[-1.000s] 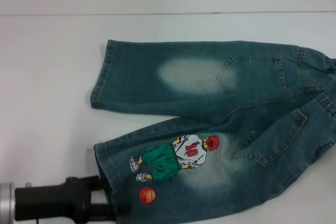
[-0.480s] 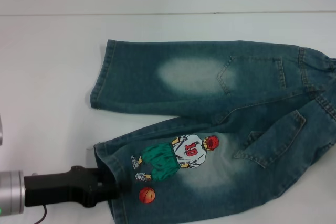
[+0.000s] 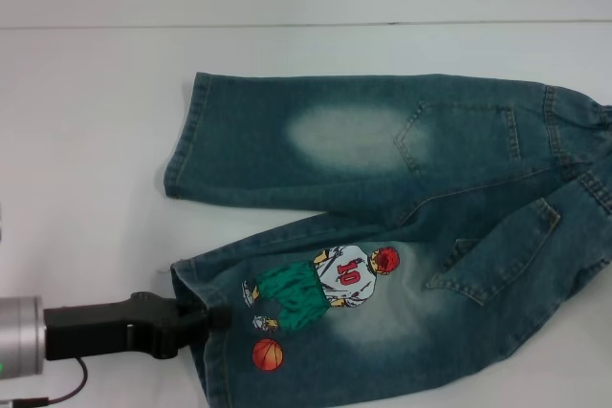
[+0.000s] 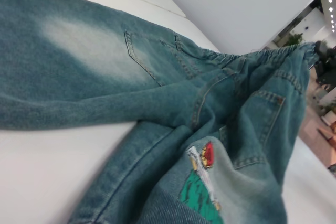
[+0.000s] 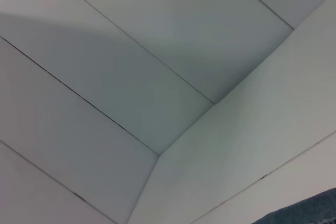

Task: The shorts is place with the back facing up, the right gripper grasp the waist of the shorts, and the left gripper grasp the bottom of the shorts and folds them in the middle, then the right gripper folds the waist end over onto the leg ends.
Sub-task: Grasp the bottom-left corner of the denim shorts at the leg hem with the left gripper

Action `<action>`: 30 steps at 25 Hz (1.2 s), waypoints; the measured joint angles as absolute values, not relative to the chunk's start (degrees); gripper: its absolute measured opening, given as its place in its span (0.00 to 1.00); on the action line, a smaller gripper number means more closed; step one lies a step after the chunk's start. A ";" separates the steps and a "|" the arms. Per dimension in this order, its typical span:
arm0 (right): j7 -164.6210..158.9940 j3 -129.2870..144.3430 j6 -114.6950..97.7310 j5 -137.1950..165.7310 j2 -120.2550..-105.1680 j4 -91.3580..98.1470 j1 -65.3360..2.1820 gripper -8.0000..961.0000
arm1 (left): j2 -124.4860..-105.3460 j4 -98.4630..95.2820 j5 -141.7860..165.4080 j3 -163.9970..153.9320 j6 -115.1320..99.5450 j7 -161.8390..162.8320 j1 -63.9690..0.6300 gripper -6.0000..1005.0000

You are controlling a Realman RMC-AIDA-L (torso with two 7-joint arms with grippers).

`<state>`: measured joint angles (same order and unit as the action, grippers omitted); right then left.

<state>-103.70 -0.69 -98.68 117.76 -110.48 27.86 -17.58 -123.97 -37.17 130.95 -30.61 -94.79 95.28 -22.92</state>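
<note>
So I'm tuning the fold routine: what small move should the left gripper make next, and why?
Probably close on the hem. The left gripper is already at the near leg's hem beside the orange ball print, and the right gripper holds the shorts' waist up off the table.

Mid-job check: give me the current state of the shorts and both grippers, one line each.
Blue-green washed denim shorts: legs spread on the white table, waist end lifted, back pockets up, not yet folded.
Black left gripper with silver wrist: at the near leg's hem, fingertips over the fabric.
Right gripper: holding the waistband.
</note>
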 joint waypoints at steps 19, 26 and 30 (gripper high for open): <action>-107.93 -6.41 -98.75 113.44 -109.84 24.80 -15.01 0.10 | -121.36 -43.94 126.00 -25.73 -103.25 107.07 -28.34 0.04; -108.08 -6.87 -92.65 108.31 -110.78 21.01 -16.91 0.10 | -118.17 -42.80 124.32 -25.32 -94.90 111.21 -32.64 0.04; -107.36 -6.94 -87.18 104.57 -113.15 20.04 -18.74 0.10 | -117.11 -41.12 123.89 -24.92 -89.51 111.41 -35.42 0.04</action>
